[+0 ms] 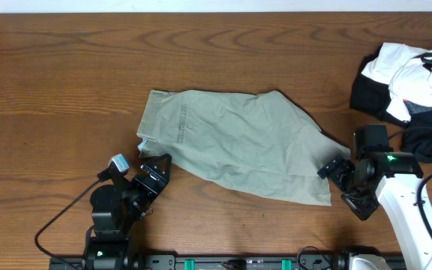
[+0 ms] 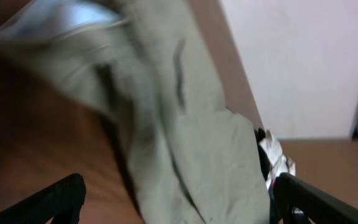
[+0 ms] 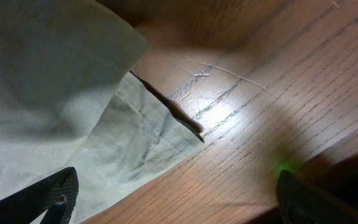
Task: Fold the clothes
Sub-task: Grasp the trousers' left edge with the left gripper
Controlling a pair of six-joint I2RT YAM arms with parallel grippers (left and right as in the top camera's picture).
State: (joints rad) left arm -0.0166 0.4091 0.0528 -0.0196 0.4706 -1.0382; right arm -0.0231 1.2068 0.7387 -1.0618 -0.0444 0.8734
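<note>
The khaki garment (image 1: 238, 142) lies spread and wrinkled on the middle of the wooden table (image 1: 51, 90), waistband at the left. My left gripper (image 1: 153, 169) is open just off the garment's near left corner; the cloth (image 2: 191, 149) fills the left wrist view between the fingers. My right gripper (image 1: 339, 178) is open beside the garment's near right corner; the right wrist view shows that hem corner (image 3: 104, 137) lying flat on the wood. Neither gripper holds anything.
A heap of black and white garments (image 1: 411, 82) lies at the table's far right, behind my right arm. Cables run along the near edge by the left arm's base (image 1: 111, 225).
</note>
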